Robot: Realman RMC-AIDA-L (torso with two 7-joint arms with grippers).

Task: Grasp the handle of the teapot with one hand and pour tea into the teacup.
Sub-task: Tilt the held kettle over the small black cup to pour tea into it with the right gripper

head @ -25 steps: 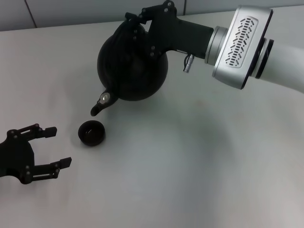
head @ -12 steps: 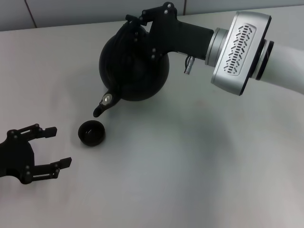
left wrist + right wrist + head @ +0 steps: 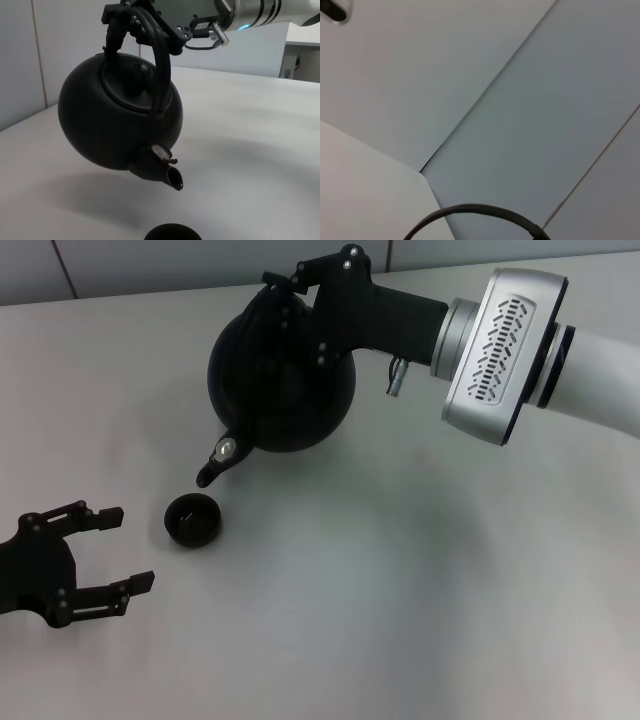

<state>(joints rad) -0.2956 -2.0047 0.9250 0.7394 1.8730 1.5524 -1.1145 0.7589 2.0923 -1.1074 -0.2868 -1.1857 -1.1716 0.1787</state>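
**Black teapot hangs tilted over the cup**

Matte-black and round, the teapot (image 3: 280, 380) hangs clear of the white table (image 3: 400, 590), tipped so its stubby spout (image 3: 208, 474) points down toward the teacup (image 3: 192, 520). The right gripper (image 3: 285, 285) is clamped on the arched handle (image 3: 159, 65), which the left wrist view shows running up from the pot's body between the dark fingers. In that same view the spout's mouth (image 3: 175, 179) sits just above the cup's rim (image 3: 172, 232), with a gap between them; no liquid can be made out. The small dark cup stands upright on the table, near the pot's shadow. The left gripper (image 3: 105, 550) rests low beside the cup, well apart from it, its fingers spread and holding nothing.
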